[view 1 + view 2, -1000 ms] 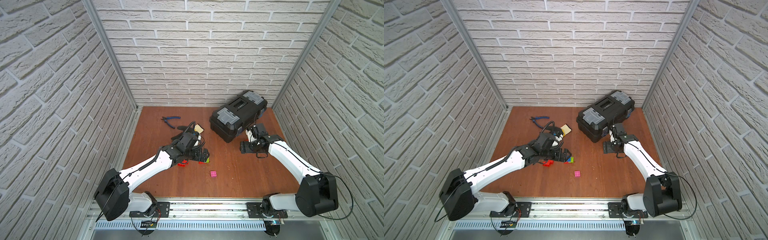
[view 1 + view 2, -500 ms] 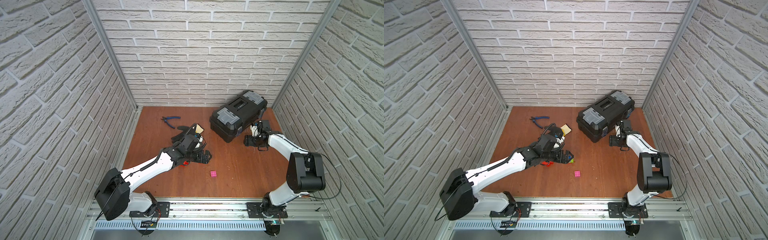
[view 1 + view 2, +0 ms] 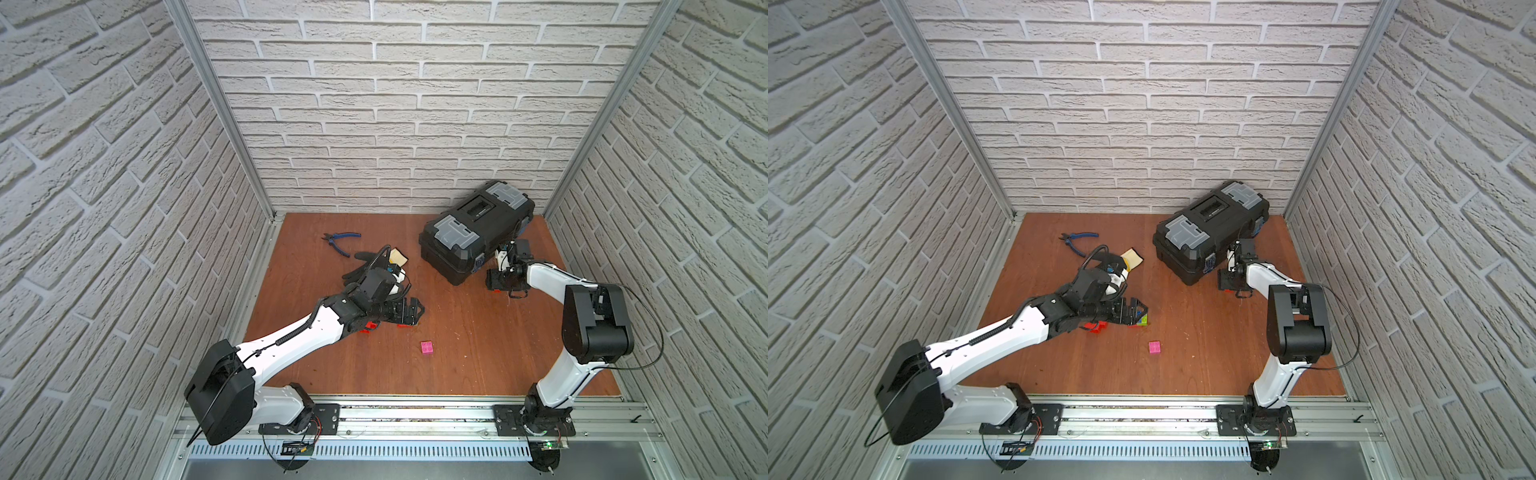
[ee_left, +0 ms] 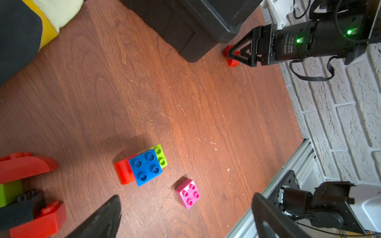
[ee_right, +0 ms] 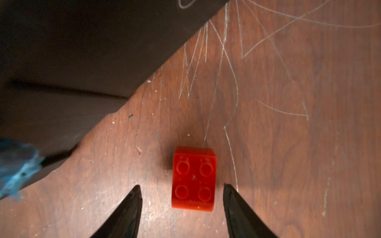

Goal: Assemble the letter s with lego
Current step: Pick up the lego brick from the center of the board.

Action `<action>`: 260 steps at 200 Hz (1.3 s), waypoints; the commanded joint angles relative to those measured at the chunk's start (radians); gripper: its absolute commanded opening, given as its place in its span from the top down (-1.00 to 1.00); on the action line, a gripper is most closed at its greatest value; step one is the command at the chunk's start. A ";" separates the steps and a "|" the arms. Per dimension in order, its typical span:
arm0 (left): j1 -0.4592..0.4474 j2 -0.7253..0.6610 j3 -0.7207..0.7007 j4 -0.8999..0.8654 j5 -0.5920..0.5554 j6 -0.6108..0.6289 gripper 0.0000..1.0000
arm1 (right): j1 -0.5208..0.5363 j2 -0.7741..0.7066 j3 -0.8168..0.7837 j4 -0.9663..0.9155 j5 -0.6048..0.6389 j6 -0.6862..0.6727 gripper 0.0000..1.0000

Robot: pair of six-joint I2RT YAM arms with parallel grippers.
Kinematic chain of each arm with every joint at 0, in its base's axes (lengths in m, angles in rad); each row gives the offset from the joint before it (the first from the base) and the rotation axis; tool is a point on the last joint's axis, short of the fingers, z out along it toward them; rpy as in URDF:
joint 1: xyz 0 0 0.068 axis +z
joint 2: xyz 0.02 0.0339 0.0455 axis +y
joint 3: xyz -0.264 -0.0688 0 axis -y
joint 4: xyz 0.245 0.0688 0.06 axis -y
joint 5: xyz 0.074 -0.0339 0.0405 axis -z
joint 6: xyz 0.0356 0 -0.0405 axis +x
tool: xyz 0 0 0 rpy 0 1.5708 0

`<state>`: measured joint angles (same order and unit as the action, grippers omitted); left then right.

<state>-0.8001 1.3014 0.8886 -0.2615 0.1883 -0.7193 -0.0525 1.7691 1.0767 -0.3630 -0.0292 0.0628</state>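
Observation:
A small red lego brick (image 5: pixel 193 179) lies studs-up on the wooden floor beside the toolbox; it shows as a red speck in both top views (image 3: pixel 494 291) (image 3: pixel 1227 292). My right gripper (image 5: pixel 181 185) is open, one finger on each side of that brick with a gap on both sides. My left gripper (image 4: pixel 186 196) is wide open and holds nothing; it hangs above a blue brick (image 4: pixel 145 167) that sits on a red (image 4: pixel 123 173) and a lime one (image 4: pixel 160 156). Close by lies a pink brick. Red, lime and black bricks (image 4: pixel 24 167) lie near the left wrist.
A black toolbox (image 3: pixel 473 232) stands at the back right, right next to the right gripper. Blue-handled pliers (image 3: pixel 338 241) and a black glove (image 3: pixel 361 270) lie at the back left. Brick walls close three sides; a metal rail (image 3: pixel 415 415) runs along the front.
The right arm has folded up at the elbow, its gripper staying by the toolbox and its jaws narrowing. The left gripper has slid a little to the right over the lime and blue bricks.

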 commanded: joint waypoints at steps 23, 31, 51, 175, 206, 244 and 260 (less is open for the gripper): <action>-0.002 -0.005 -0.013 0.036 -0.001 -0.008 -0.96 | -0.001 0.022 0.014 0.077 0.050 -0.009 -0.17; -0.002 -0.005 -0.010 0.034 0.000 -0.008 -0.96 | -0.002 0.028 0.015 0.078 0.054 -0.009 -0.15; -0.002 -0.010 -0.010 0.027 -0.004 -0.007 -0.96 | -0.001 0.039 0.021 0.079 0.051 -0.008 -0.12; -0.001 -0.008 -0.009 -0.003 -0.007 0.006 -0.96 | 0.013 0.035 0.015 0.068 0.088 -0.021 0.37; 0.012 -0.030 -0.003 -0.034 -0.005 0.028 -0.96 | 0.040 -0.053 -0.017 0.038 0.106 -0.015 0.39; 0.056 -0.070 -0.004 -0.081 0.023 0.068 -0.96 | 0.092 -0.213 -0.104 0.001 0.091 -0.024 0.40; 0.076 -0.089 -0.006 -0.102 0.040 0.085 -0.96 | 0.129 -0.290 -0.142 -0.017 0.077 -0.042 0.40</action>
<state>-0.7521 1.2564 0.8886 -0.3302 0.2001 -0.6811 0.0319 1.5806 0.9844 -0.3481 0.0628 0.0456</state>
